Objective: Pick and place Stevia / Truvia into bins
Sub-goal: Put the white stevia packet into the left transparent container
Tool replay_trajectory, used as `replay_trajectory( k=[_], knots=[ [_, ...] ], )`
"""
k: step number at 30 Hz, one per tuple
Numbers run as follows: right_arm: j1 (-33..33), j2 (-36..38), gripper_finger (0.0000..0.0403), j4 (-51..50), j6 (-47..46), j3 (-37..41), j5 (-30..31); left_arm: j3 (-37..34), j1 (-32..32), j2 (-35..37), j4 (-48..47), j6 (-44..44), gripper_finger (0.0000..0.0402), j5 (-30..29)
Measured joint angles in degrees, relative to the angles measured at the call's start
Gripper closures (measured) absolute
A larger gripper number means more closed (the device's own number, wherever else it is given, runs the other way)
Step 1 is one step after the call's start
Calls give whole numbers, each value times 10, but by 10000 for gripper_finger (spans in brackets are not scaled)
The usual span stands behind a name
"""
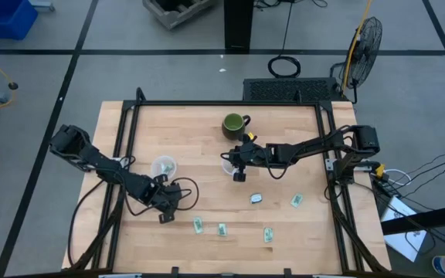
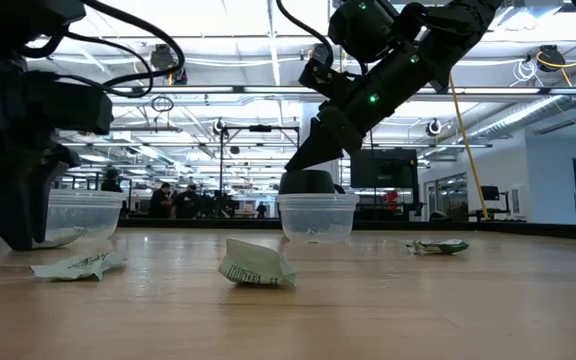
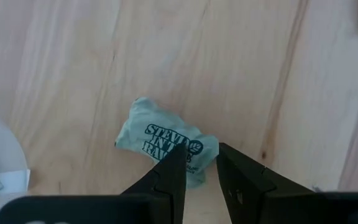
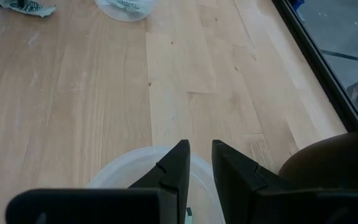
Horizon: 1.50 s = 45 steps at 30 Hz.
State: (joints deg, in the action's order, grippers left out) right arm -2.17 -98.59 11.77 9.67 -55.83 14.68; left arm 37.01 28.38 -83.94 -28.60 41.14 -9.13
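Note:
A crumpled pale green Stevia sachet [image 3: 160,142] lies flat on the wood. My left gripper [image 3: 201,152] stands over its edge, narrowly open, near the table's near-left [image 1: 163,216]. My right gripper [image 4: 201,146] hangs narrowly open over the right clear cup [image 4: 123,165], mid-table [image 1: 227,164], with nothing showing between its fingers. The left clear cup [image 1: 163,166] stands beside the left arm and holds sachets. Several more sachets lie loose near the table's near edge [image 1: 222,229] and to the right [image 1: 297,201]. My left gripper has one fingertip [image 3: 178,158] over the sachet's printed edge [image 3: 188,163], coming from above. I cannot tell whether it touches the sachet, which lies on the table.
A dark green mug [image 1: 234,123] stands just beyond the right cup, close to my right gripper. A black frame [image 1: 327,147] runs along the table's sides. Bare wood lies between the two cups. People show far off in the room [image 2: 183,200].

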Motion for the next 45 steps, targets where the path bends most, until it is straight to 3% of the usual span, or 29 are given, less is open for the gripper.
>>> replay_trajectory(
  k=[4,10,17,24,29,35,41,45],
  knots=[
    [0,0,339,0,0,0,0,0,0,0,-1,-33,320,0],
    [0,0,339,0,0,0,0,0,-2,0,0,-31,392,-2],
    [0,0,339,0,0,0,0,54,-2,-1,-34,-61,397,-10],
    [0,0,339,4,0,0,0,206,-5,-1,-292,-62,398,-106],
    [0,0,339,4,0,0,0,266,-22,0,-450,-46,396,-165],
    [0,0,339,4,0,0,0,230,-68,0,-492,-70,395,-161],
    [0,0,339,4,0,0,0,139,-115,0,-379,-159,396,-87],
    [0,0,339,4,2,0,0,95,-142,0,-335,-191,399,-74]
  ],
)
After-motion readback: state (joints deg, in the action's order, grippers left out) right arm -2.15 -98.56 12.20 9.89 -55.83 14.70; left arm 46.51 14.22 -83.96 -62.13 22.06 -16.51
